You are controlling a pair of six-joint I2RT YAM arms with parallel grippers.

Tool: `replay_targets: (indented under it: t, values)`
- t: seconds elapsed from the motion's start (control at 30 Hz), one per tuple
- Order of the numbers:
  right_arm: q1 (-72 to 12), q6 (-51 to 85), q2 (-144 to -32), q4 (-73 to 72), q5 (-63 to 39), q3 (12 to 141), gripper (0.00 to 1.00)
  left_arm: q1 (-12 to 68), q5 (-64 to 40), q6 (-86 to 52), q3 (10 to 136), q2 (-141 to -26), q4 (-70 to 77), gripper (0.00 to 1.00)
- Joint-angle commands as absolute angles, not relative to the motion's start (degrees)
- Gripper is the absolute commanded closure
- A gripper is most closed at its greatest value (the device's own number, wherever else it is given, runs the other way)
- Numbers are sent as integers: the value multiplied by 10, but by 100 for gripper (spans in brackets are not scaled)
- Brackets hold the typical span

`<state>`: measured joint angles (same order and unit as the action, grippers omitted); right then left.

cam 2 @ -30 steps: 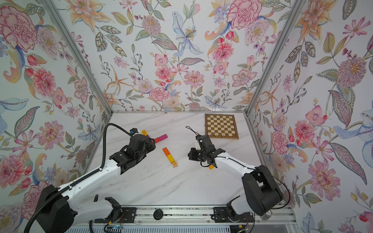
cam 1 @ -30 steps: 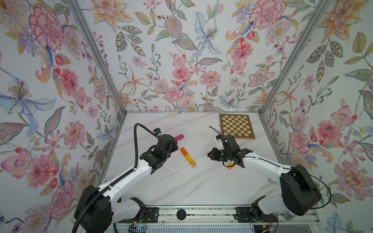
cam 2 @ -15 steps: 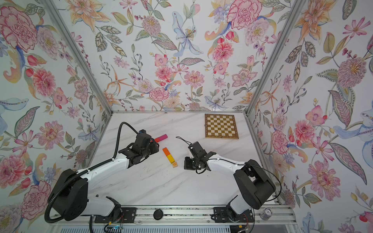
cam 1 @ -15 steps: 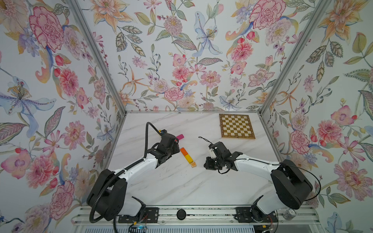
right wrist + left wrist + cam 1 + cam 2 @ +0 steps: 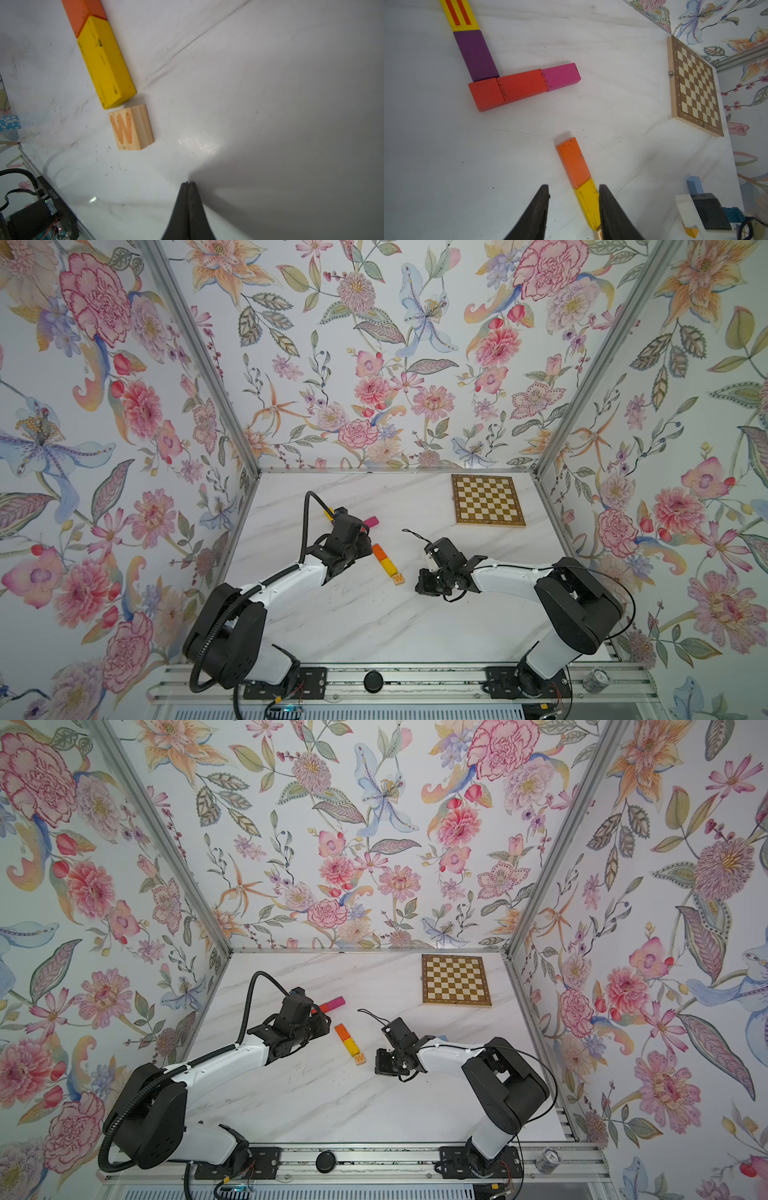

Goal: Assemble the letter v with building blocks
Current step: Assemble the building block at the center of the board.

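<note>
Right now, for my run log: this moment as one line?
left jaws open, empty; right jaws shut, empty; orange wooden block, yellow wooden block, wooden W cube in row

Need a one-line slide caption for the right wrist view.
Shut right gripper near the small wooden W cube, lying past the yellow rectangular block and orange rectangular block.

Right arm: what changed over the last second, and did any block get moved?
The right hand, shut and empty, swung away from the chessboard side toward the W cube and now sits just short of it, not touching. The left arm re-posed slightly; the left hand is open near the orange block. Nothing was taken or released. The orange block, yellow block, W cube and magenta block stayed put.
</note>
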<state>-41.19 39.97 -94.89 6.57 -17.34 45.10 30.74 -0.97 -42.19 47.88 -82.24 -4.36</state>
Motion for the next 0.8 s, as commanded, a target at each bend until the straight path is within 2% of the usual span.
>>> replay_targets:
  t: [0.0, 0.77]
  values:
    - [-421, 406, -968, 75, -173, 460, 100, 302, 12, -408, 463, -803, -52, 57]
    - [-456, 419, -1000, 55, -196, 476, 100, 300, 38, -411, 451, -780, -63, 58]
